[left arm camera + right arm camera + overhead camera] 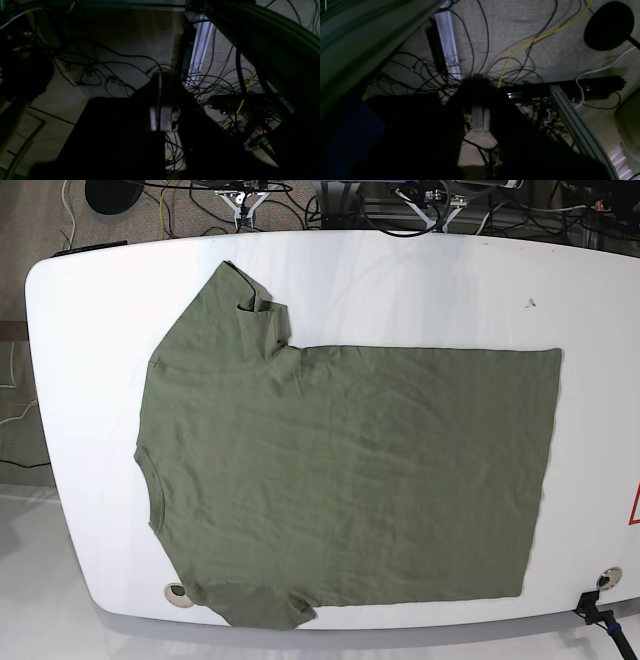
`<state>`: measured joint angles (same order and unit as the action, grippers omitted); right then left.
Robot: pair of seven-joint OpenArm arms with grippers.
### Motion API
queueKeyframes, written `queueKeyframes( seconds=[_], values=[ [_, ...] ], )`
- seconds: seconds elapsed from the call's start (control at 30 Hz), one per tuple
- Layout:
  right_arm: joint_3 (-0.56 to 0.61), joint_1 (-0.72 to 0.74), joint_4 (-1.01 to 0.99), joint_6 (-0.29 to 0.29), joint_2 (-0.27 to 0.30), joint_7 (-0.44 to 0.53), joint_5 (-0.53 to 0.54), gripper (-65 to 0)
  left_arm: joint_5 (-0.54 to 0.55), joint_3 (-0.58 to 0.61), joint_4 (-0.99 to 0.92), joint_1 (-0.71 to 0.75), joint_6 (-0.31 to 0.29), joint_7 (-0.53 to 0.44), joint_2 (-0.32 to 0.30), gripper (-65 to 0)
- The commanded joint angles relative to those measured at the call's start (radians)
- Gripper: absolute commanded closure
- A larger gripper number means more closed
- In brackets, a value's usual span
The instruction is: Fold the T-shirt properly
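The olive-green T-shirt lies spread flat on the white table. Its neck points left and its hem right. The far sleeve has a small fold at its edge, and the near sleeve reaches the table's front edge. Both grippers show at the top edge of the base view. My left gripper and my right gripper appear also in their own wrist views, as dark shapes hanging over the floor at about table height. Each has its fingers pressed together with nothing between them.
Tangled cables and a yellow cable cover the carpet under the table, beside aluminium frame bars. A black round stand base sits on the floor. The tabletop has round holes near its front corners.
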<state>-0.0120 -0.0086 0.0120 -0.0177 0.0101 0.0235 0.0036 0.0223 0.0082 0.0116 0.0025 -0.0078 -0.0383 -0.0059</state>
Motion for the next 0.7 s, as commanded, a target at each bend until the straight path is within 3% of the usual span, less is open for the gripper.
queueKeyframes(
  seconds=[0.0, 0.4, 0.67],
  values=[
    [0.000, -0.003, 0.003, 0.001, 0.000, 0.000, -0.004, 0.0, -0.004, -0.001, -0.002, -0.001, -0.002, 0.004, -0.003, 0.0],
    [-0.001, -0.016, 0.002, -0.002, -0.003, 0.003, -0.007, 0.0, -0.008, 0.000, 0.016, 0.019, -0.004, 0.004, -0.009, 0.0],
    [0.003, -0.120, 0.088, -0.014, 0.037, 0.039, 0.008, 0.0, -0.004, 0.031, 0.256, 0.175, -0.009, -0.001, -0.054, -0.1]
  ],
)
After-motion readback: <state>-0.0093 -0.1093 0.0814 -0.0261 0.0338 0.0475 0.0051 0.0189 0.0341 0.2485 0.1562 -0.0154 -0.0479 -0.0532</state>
